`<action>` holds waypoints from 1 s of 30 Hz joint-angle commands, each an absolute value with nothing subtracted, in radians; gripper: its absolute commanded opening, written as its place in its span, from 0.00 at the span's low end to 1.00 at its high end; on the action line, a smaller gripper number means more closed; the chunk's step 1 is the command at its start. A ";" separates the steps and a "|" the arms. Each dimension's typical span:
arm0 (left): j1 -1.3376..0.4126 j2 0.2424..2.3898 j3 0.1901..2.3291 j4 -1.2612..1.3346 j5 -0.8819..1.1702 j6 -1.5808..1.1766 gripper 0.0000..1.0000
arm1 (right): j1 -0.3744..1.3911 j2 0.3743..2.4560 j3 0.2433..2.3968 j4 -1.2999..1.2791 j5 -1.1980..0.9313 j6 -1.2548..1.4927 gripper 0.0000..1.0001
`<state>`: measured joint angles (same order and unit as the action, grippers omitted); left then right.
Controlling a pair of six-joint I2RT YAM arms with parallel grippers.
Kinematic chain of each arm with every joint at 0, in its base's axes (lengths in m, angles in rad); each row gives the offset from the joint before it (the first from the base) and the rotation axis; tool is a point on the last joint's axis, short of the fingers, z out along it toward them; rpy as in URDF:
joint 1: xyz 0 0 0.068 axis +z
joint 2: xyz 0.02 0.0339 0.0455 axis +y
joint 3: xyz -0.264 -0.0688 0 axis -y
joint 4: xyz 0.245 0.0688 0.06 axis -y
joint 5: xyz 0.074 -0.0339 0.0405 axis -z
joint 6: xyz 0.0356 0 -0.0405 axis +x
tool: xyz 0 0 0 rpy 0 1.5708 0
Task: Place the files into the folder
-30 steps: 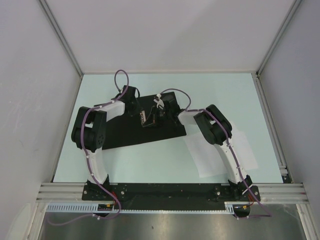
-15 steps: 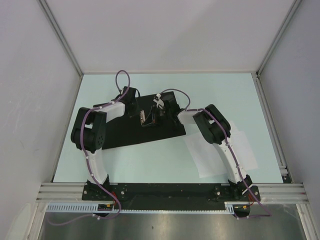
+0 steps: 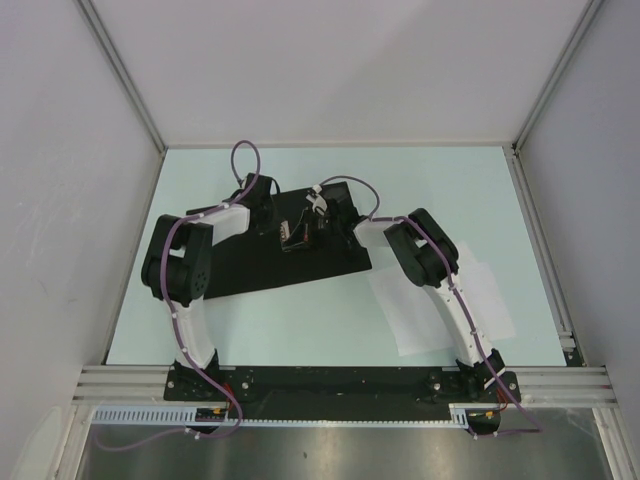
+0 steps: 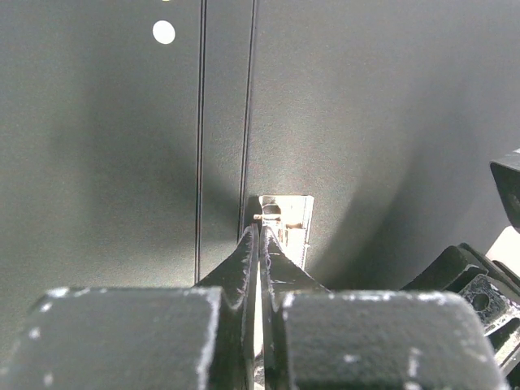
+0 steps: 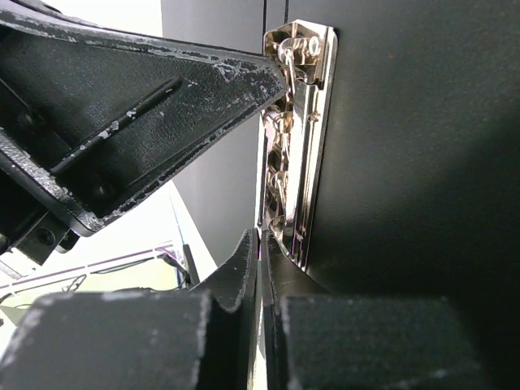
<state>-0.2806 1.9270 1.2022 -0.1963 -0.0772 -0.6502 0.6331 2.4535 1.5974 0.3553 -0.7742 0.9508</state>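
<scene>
The folder point(image 3: 250, 270) lies open on the table, black inside up, with its metal clip point(image 3: 292, 238) near the middle. My left gripper point(image 3: 280, 228) reaches the clip from the left and my right gripper point(image 3: 312, 232) from the right. In the left wrist view the shut gripper point(image 4: 258, 231) has its tips at the near end of the clip point(image 4: 286, 221). The right wrist view shows its gripper point(image 5: 262, 240) shut, tips against the lower end of the clip point(image 5: 297, 138). The white files point(image 3: 420, 310) lie to the right of the folder, partly under the right arm.
Grey walls enclose the pale table point(image 3: 440, 190) on three sides. A metal rail point(image 3: 545, 230) runs along its right edge. One of the left gripper's fingers point(image 5: 162, 106) crosses the upper left of the right wrist view, close to the clip's top.
Both grippers have closed from slightly open. The right arm has drawn a little nearer the clip; the folder and files have not moved.
</scene>
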 commanded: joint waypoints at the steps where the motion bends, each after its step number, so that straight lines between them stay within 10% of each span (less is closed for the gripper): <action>1: -0.291 1.881 1.196 -0.245 -0.095 -0.617 0.00 | 0.623 2.453 1.623 0.338 -0.727 0.922 0.00; 3: -0.290 1.872 1.227 -0.282 -0.098 -0.608 0.04 | 0.621 2.445 1.614 0.330 -0.723 0.914 0.00; 8: -0.290 1.700 1.169 -0.287 -0.081 -0.620 0.61 | 0.626 2.436 1.600 0.342 -0.723 0.916 0.00; 19: -0.337 1.646 0.844 -0.104 -0.008 -0.755 0.00 | 0.641 2.427 1.612 0.290 -0.687 0.891 0.00; 30: -0.327 1.709 0.795 -0.209 -0.089 -0.848 0.00 | 0.646 2.390 1.676 -0.076 -0.520 0.660 0.00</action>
